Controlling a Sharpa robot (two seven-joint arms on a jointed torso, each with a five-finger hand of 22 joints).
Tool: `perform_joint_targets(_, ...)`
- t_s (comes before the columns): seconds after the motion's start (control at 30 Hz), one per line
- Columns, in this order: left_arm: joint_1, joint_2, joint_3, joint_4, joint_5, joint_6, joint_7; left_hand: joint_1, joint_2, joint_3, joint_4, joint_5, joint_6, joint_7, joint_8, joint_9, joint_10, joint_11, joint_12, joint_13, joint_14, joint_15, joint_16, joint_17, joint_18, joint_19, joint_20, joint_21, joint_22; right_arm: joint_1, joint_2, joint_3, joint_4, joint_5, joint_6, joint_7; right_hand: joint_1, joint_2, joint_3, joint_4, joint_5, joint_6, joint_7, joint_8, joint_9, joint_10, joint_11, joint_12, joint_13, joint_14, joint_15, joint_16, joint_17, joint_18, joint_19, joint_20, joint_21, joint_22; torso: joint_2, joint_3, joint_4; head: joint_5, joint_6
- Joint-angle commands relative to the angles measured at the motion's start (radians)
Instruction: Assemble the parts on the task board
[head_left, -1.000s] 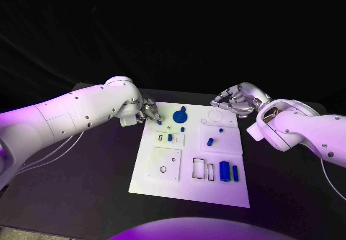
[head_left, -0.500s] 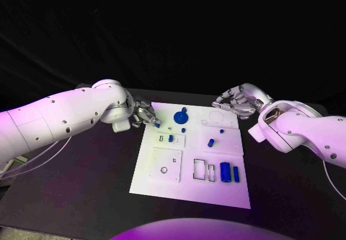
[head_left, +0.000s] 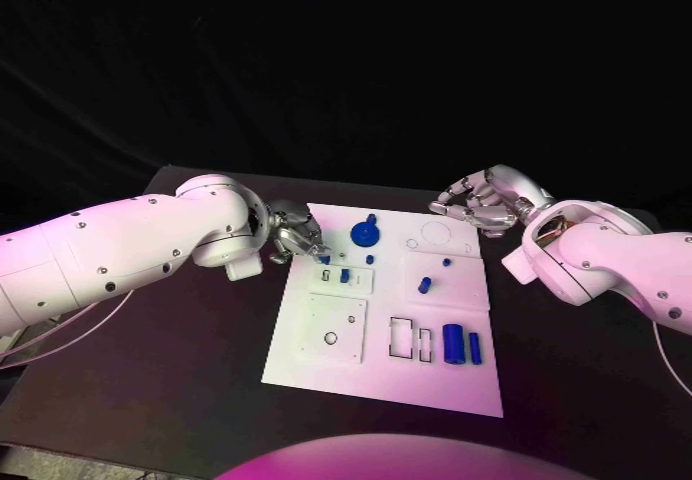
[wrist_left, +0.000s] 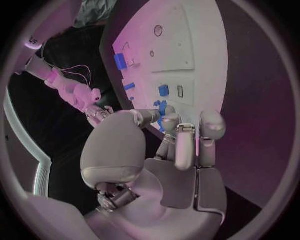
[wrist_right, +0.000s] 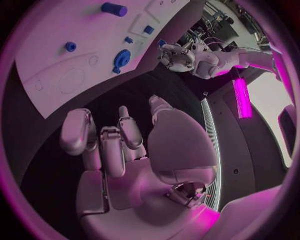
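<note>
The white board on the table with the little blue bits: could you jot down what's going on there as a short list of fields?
Surface: black table
Board: white task board, lying flat
Parts: blue round part at the far end; two blue cylinders side by side nearer the robot
Left hand: at the board's far left corner, pinching a small blue part
Right hand: fingers curled, holding nothing, off the far right corner

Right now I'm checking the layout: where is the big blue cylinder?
In the head view, the big blue cylinder lies near the task board's near right corner, between an empty slot and a thinner blue bar.
</note>
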Motion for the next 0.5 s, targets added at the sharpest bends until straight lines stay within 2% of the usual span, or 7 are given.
perform_joint_targets(0.03,-0.007,-0.002,-0.001,0.018,-0.063,-0.049,0.014,0.0,-0.009,0.152,-0.146,0.005,0.018,-0.008,0.003,-0.001,0.008,-0.001,0.005,0.003,0.066,-0.007,0.003,0.125,-0.017,0.005,-0.001,0.004,0.003,-0.001,0.0,0.0,0.0,-0.008,0.011,0.005,0.003,0.005,-0.006,0.001,-0.003,-0.007,-0.003,0.005,0.002,-0.006,-0.001,0.003,0.0,0.076,-0.002,-0.005,0.14,0.011,0.002,-0.004,-0.006,0.0,0.001,0.0008,-0.0005,0.002,0.002)
perform_joint_targets(0.2,-0.019,0.0,-0.005,0.029,-0.089,-0.052,-0.029,-0.004,-0.012,0.159,-0.146,0.004,0.022,-0.009,0.003,0.0,0.017,-0.002,0.01,0.013,0.067,-0.008,0.004,0.126,-0.018,0.009,-0.001,0.007,0.009,-0.001,0.0,0.0,0.0,-0.009,0.01,0.004,0.003,0.005,-0.006,0.001,-0.003,-0.007,-0.003,0.005,0.002,-0.006,-0.001,0.003,0.0,0.076,-0.002,-0.005,0.14,0.011,0.002,-0.004,-0.006,0.0,0.002,-0.0005,-0.0003,0.002,0.001)
perform_joint_targets(0.5,-0.032,0.011,-0.012,0.029,-0.161,-0.021,-0.06,-0.006,-0.017,0.165,-0.148,0.005,0.026,-0.011,0.004,0.0,0.024,-0.004,0.014,0.019,0.068,-0.01,0.005,0.13,-0.019,0.011,-0.002,0.009,0.012,-0.001,0.001,0.0,-0.001,-0.01,0.01,0.003,0.003,0.005,-0.006,0.001,-0.003,-0.007,-0.003,0.005,0.002,-0.006,-0.001,0.003,0.0,0.076,-0.002,-0.005,0.14,0.011,0.002,-0.004,-0.006,0.0,0.004,0.001,-0.0023,0.004,-0.001)
